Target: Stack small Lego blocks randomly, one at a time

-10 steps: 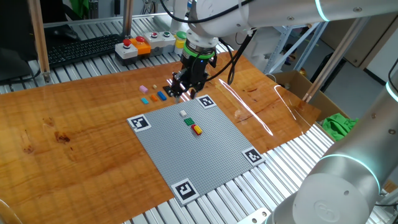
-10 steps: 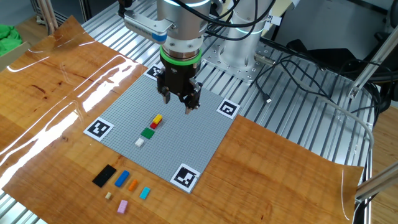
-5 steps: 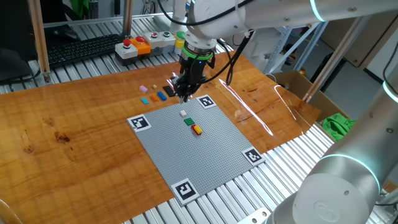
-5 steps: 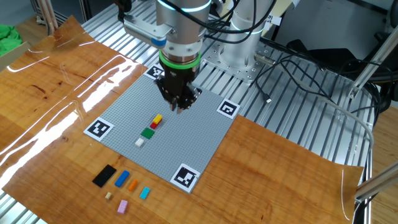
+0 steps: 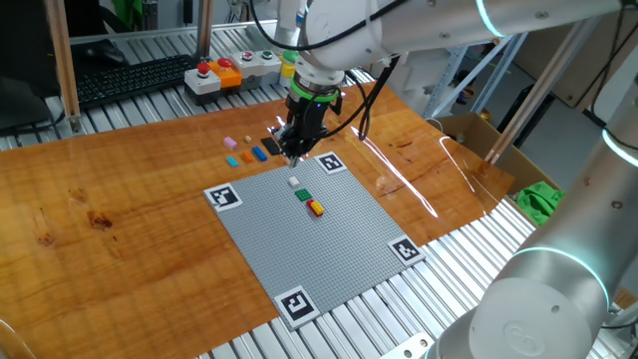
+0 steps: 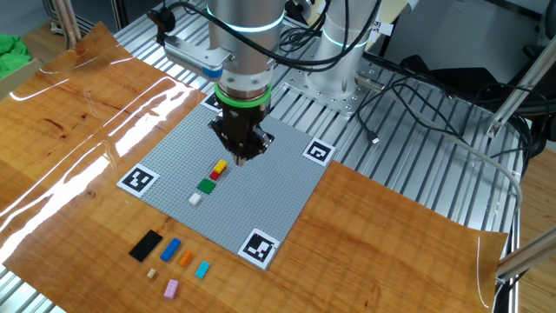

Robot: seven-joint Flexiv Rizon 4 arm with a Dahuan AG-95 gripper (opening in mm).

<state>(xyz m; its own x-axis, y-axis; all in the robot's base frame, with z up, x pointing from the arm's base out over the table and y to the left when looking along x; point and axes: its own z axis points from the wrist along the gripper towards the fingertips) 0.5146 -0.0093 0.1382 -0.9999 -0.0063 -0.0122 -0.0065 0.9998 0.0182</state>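
- Your tabletop point(image 5: 120, 199) is a wooden sheet, and the grey baseplate point(image 5: 329, 249) with its four square markers lies flat near the middle of it.
- Your arm reaches down over the baseplate; the gripper point(image 6: 242, 156) hangs well above the plate, and its fingers point(image 6: 247, 153) look drawn together, with nothing visible between them.
- On the baseplate you have a short row of small Lego blocks: a yellow block point(image 6: 221, 164) touching a red block point(image 6: 215, 174), then a green block point(image 6: 206, 185) and a white block point(image 6: 195, 198), each a little apart.
- Off the plate, toward the tabletop edge nearest the push buttons point(image 5: 217, 72), the loose ones lie in two rows: black block point(image 6: 146, 245), blue block point(image 6: 170, 249), orange block point(image 6: 185, 257), light blue block; then beige block, pink block point(image 6: 171, 288).
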